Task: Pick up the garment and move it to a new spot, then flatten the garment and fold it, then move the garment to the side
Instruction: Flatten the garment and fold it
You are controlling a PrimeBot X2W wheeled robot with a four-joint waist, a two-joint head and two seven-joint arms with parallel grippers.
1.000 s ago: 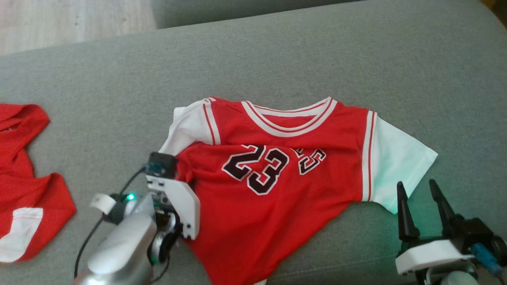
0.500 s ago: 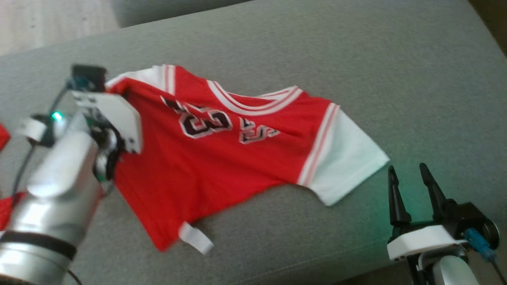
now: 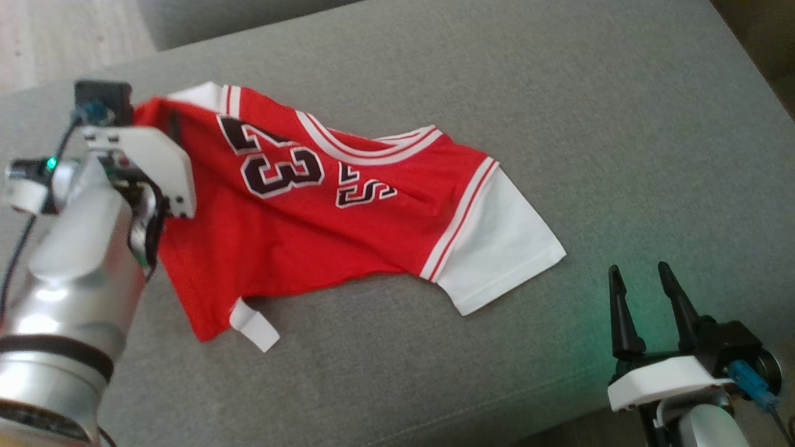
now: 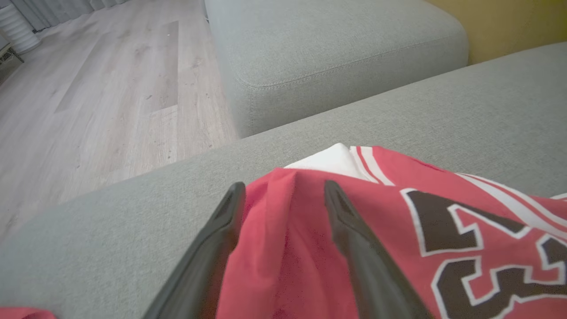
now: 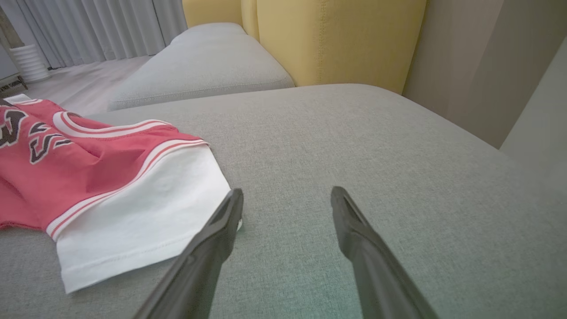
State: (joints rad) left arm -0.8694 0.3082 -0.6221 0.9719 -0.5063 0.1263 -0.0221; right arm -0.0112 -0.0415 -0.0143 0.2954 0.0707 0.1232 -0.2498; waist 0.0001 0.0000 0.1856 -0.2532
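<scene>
The garment [image 3: 323, 217] is a red jersey with a black "23" and white sleeves, lying rumpled on the grey sofa seat [image 3: 497, 93]. In the left wrist view my left gripper [image 4: 283, 195] stands open at the jersey's left shoulder, and a raised ridge of red cloth [image 4: 288, 248] lies loose between its fingers. The head view has that arm's white wrist housing [image 3: 149, 167] over the jersey's left edge. My right gripper [image 3: 643, 276] is open with nothing in it, just right of the white sleeve [image 5: 141, 221], which its left finger [image 5: 221, 230] nearly touches.
A second grey cushion [image 4: 336, 48] stands beyond the seat, with wooden floor [image 4: 110, 88] to its left. A yellow cushion [image 5: 332, 40] rises at the back right. The seat's front edge [image 3: 497, 416] runs close to my right gripper. A scrap of red cloth [image 4: 22, 313] lies at the left.
The left gripper carried the jersey's shoulder up and to the left, away from the right gripper, then let go and opened. The head camera also shifted. The right gripper stayed open.
</scene>
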